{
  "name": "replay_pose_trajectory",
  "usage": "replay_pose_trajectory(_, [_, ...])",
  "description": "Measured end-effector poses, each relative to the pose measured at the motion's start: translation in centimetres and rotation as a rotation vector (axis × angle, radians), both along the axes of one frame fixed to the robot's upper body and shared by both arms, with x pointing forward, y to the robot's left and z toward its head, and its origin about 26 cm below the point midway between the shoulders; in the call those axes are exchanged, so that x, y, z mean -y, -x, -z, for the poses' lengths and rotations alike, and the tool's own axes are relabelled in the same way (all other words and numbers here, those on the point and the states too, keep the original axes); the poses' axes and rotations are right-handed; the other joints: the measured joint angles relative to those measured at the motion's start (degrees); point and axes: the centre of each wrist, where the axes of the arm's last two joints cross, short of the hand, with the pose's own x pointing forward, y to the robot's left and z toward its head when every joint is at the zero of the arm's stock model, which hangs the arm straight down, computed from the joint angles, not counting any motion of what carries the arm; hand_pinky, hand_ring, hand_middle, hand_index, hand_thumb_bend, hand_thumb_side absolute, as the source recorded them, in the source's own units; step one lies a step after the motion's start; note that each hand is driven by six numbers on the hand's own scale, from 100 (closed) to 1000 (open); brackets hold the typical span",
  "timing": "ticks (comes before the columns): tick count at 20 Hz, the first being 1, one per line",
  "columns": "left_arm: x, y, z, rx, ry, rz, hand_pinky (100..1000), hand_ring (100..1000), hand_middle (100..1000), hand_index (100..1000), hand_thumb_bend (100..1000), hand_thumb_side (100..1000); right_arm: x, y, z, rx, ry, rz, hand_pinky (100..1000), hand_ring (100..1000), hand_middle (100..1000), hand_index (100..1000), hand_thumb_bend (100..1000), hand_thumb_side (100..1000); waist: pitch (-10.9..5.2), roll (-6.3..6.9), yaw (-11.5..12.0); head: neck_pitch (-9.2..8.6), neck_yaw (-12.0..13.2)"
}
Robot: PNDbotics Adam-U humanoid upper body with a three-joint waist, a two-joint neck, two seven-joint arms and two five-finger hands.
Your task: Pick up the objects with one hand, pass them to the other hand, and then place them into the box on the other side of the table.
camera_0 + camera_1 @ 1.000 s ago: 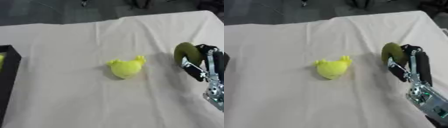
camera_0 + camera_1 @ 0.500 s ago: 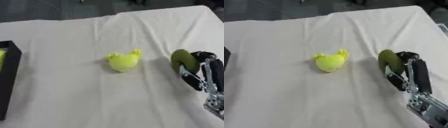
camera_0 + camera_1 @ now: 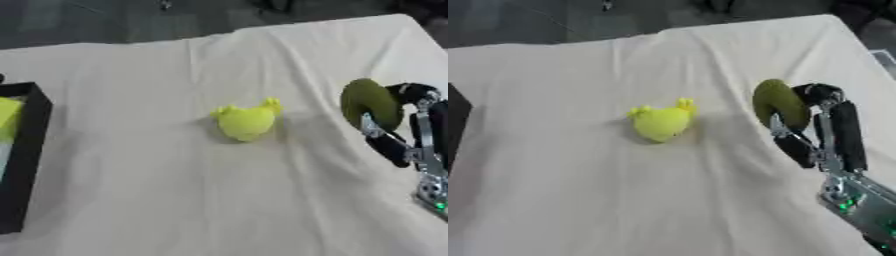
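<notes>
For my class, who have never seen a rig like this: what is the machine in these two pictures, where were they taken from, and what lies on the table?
Both pictures come from two side-by-side cameras in a humanoid robot's head, looking down at a table under a cream cloth. The black and silver part on the right is the robot's right hand, its fingers curled round a dark green rounded object. A yellow soft toy lies alone mid-table. At the left edge stands a black box with something yellow inside. The left hand is out of view but for a fingertip at the left edge.

black box [image 3: 24, 155] cut off at left edge | contents partly hidden
</notes>
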Motion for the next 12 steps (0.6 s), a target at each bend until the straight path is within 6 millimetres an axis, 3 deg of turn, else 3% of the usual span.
replay_pose_trajectory(4, [0.4, 0.0, -0.1, -0.002, -0.024, 0.019, 775, 893, 735, 740, 100, 827, -0.3, -0.2, -0.1, 0.002, -0.011, -0.058, 551, 441, 362, 521, 100, 100, -0.34, -0.04, -0.3, 0.47, 0.24])
replay_pose_trajectory(8, [1.4, 0.1, -0.3, -0.005, -0.063, 0.06, 776, 895, 737, 751, 100, 808, -1.0, -0.5, 0.1, -0.039, -0.017, -0.14, 562, 440, 364, 522, 100, 100, -1.65, -0.04, -1.05, 0.98, 0.88])
replay_pose_trajectory(12, [2.4, 0.2, -0.5, -0.007, -0.133, 0.097, 781, 904, 756, 780, 100, 742, -1.5, -0.4, 0.6, -0.13, 0.016, -0.233, 570, 439, 363, 522, 100, 100, -2.79, -0.04, -2.1, 1.48, 1.75])
